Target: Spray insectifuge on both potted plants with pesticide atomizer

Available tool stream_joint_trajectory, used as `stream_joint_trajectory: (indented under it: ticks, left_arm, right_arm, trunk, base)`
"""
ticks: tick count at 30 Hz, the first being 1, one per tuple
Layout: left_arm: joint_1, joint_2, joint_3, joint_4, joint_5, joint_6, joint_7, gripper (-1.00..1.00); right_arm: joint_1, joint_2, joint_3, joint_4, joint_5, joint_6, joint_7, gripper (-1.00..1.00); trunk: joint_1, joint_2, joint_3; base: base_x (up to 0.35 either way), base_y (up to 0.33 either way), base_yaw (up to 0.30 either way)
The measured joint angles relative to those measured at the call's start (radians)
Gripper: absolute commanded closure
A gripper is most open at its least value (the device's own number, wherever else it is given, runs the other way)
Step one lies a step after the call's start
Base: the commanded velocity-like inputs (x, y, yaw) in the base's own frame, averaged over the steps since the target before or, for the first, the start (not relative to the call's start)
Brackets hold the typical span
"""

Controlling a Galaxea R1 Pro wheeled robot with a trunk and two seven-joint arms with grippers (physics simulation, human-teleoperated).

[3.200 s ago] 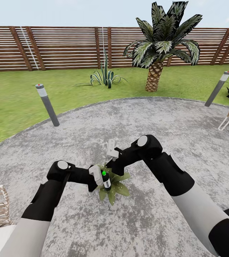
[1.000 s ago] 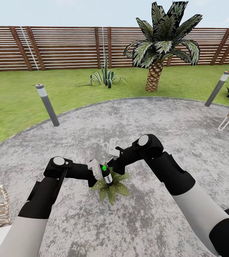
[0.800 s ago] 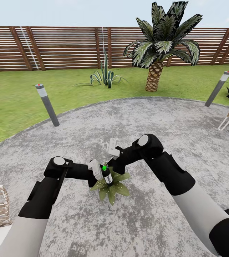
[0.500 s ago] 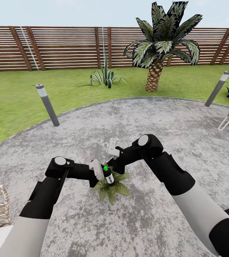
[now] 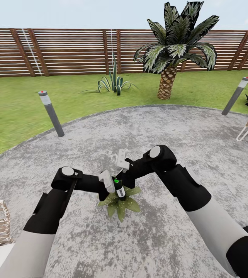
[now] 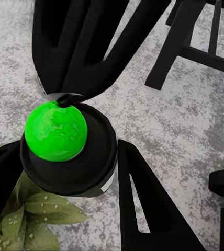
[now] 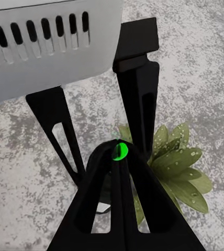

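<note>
Spraying looks to be the step in hand: the left end effector (image 5: 110,184) pinches the pesticide atomizer (image 5: 119,189) upright directly above a potted plant (image 5: 120,202), whose leaves carry droplets in the wrist views. The button top shows green (image 6: 55,131). The right end effector (image 7: 120,157) has its fingers pressed together, tips at that button. Next, I judge, the button needs pressing by the right end effector. The bottle's white label is too small to read. Beyond, paving (image 5: 158,127), lawn, fence.

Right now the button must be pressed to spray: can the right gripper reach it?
Probably yes: the right gripper hangs close above the bottle's green button, with nothing between.
</note>
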Motion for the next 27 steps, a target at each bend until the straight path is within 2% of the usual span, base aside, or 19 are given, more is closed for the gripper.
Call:
stream_joint_trajectory:
  ticks: [27]
  left_arm:
    - [-0.017, 0.018, 0.002, -0.001, 0.001, 0.012, 0.000, 1.00]
  right_arm:
    - [0.000, -0.004, 0.000, 0.000, 0.001, 0.000, 0.000, 1.00]
  trunk:
    - [0.000, 0.000, 0.000]
  base:
    - [0.000, 0.000, 0.000]
